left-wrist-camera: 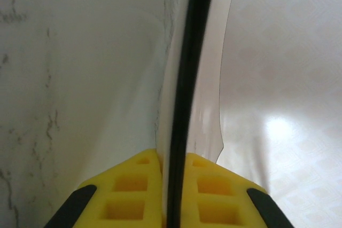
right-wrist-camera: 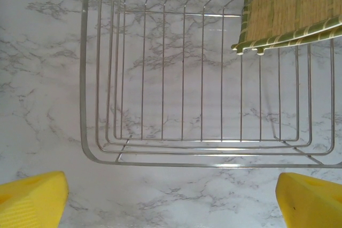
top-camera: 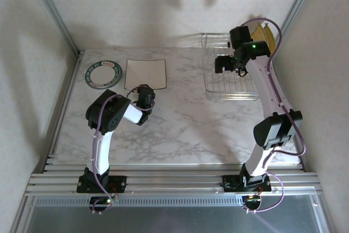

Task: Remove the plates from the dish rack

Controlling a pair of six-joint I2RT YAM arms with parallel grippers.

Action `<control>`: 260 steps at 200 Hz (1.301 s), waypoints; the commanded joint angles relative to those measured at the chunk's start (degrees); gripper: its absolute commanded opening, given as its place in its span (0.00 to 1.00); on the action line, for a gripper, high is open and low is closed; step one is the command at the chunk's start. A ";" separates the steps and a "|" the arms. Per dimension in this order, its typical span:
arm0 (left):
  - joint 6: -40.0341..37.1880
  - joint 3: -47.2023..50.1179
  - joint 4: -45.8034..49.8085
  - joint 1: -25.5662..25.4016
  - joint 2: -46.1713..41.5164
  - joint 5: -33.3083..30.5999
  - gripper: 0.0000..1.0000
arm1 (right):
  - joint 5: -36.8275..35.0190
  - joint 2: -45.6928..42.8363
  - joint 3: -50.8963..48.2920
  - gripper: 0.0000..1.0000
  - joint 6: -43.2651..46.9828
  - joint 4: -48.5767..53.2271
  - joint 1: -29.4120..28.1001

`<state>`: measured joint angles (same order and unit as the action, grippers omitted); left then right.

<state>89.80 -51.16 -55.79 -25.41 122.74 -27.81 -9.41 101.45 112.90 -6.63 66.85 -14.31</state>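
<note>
Although two plates are already out of the rack point(top-camera: 209, 83), unloading is not complete. Status by item:

- Round plate point(top-camera: 102, 73): lies flat at the far left of the bench point(top-camera: 191, 129). This item is done.
- White square plate point(top-camera: 146, 69): sits just beside the round plate, on its right. The left fingers point(left-wrist-camera: 133, 185) are closed on its near edge, one pad on each face, so it has not been released. Whether it rests fully on the bench or is held just above it cannot be told.
- Two yellow plates: are propped in the far right corner of the rack, among the wire dividers. They have not been removed.

The right fingers point(right-wrist-camera: 32, 201) are spread wide and hold nothing. They hang above the rack, apart from the yellow plates. The other slots seen from the right wrist carry no plates.

Assessment: two of the four visible plates are unloaded, and the task appears to be in its last stage. What is left is to release the white square plate and then to grasp the yellow plates, lift them clear of the dividers and set them on the bench.
</note>
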 commanded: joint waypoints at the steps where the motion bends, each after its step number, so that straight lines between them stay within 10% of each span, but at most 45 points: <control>1: 1.41 -1.49 -8.02 0.62 -0.86 -1.72 0.00 | -0.49 -1.87 -0.84 0.99 -0.31 -0.43 -0.35; 196: 1.70 -2.70 -1.72 2.91 0.01 6.23 0.00 | -0.06 -2.00 -1.46 0.99 -0.84 -1.38 -1.25; 260: 1.71 -1.36 0.04 2.91 -1.91 6.63 0.25 | 0.32 -2.38 -1.98 0.99 -0.93 -2.06 -1.20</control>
<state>91.53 -51.96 -53.34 -22.76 122.87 -21.32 -9.23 101.43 111.63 -6.81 65.36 -15.16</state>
